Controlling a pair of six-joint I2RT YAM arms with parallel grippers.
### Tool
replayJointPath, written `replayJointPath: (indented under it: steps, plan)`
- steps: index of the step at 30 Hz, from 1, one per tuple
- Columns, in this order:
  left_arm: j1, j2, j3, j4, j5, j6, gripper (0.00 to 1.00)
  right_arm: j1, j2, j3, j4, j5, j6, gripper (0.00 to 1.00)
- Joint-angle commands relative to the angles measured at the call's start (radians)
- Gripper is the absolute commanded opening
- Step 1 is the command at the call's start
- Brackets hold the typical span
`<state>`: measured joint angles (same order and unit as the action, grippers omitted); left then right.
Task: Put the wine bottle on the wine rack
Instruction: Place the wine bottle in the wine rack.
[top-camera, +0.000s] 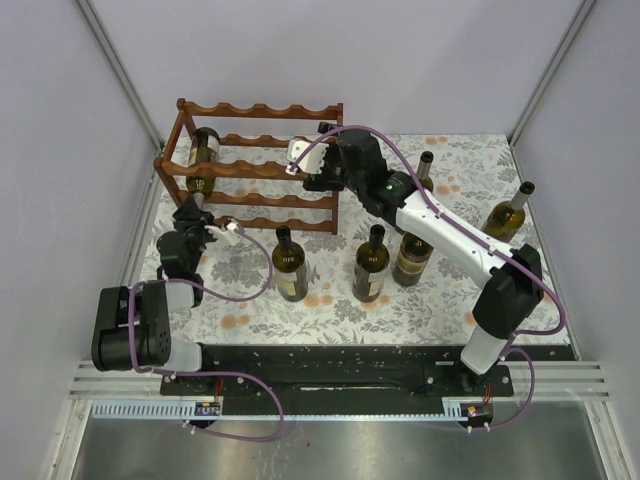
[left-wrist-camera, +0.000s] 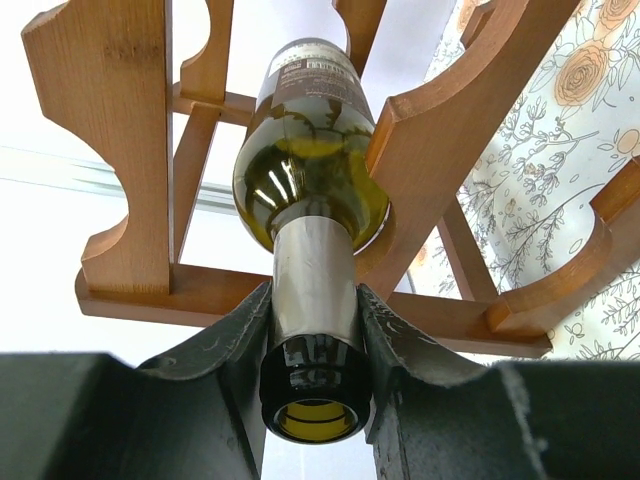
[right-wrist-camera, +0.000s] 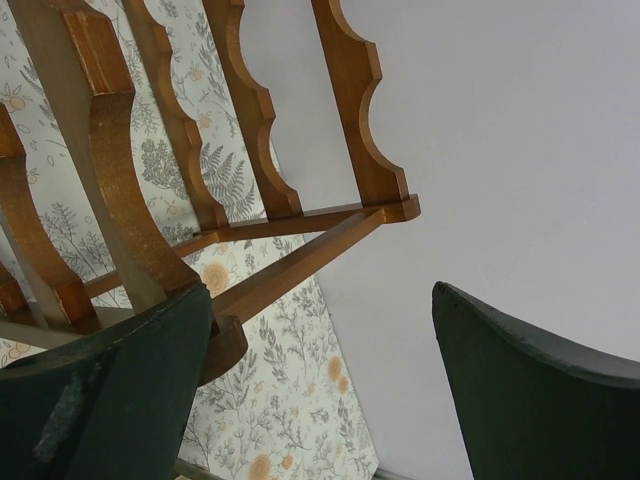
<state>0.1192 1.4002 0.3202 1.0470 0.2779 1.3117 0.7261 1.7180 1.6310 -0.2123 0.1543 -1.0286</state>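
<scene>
Pale grey walls close in a desk (top-camera: 470, 300) covered with a flowered cloth. At its far left corner stands the rack (top-camera: 262, 168), its wavy rails running along the far edge. The wine bottle (left-wrist-camera: 310, 170) lies on its side in the scallop at the left end of the rack. Its base points to the far edge and its neck sticks out over the front rail toward the near edge. In the left wrist view I see its shoulder sitting in the curve of that rail.

My left fingers (left-wrist-camera: 240, 350) are pinching the neck just behind the mouth, one on each side. My right fingers (right-wrist-camera: 120, 390) are spread wide and hold nothing. They are at the right end of the rack, with one finger just beside a post. I cannot tell if it touches the wood.

Several other bottles (top-camera: 290, 265) stand upright on the cloth, from the middle of the desk toward its right edge, apart from the rack.
</scene>
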Motion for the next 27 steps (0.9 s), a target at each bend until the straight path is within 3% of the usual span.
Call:
replayJointPath:
  steps: [1,12,21,27]
  plan:
    - [-0.015,0.074,-0.064,-0.079,0.201,-0.002,0.0,-0.017,-0.029,-0.023,0.004,0.014,-0.01,0.99]
    - [0.053,0.255,-0.113,0.14,0.296,0.086,0.0,-0.019,-0.034,-0.046,0.002,0.021,-0.016,0.99]
    - [0.097,0.342,-0.145,0.34,0.44,-0.006,0.0,-0.017,-0.005,-0.022,-0.019,0.033,-0.013,0.99]
    - [0.114,0.249,-0.103,0.198,0.515,-0.069,0.0,-0.017,0.012,0.004,-0.039,0.044,-0.016,1.0]
